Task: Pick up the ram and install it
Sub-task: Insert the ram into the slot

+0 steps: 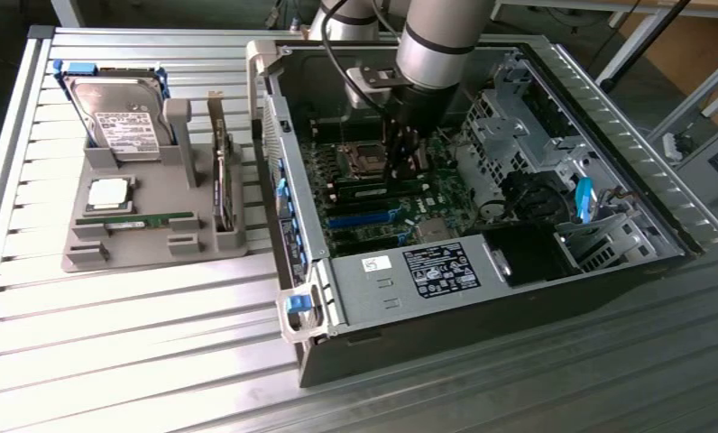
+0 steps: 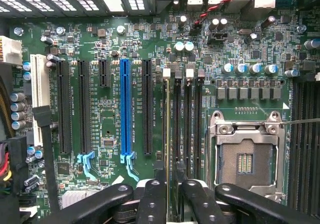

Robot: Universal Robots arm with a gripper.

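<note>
Inside the open computer case (image 1: pixel 648 225), the gripper (image 2: pixel 167 184) is part open over the ram (image 2: pixel 166 134), which stands edge-on in its memory slot.

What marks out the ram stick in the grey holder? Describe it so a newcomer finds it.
Left of the open computer case in the exterior view stands a grey holder. The ram stick lies flat near its camera-side end, beside the square silver processor. Unlike that and the upright hard drive, it is long, narrow and green.
</note>
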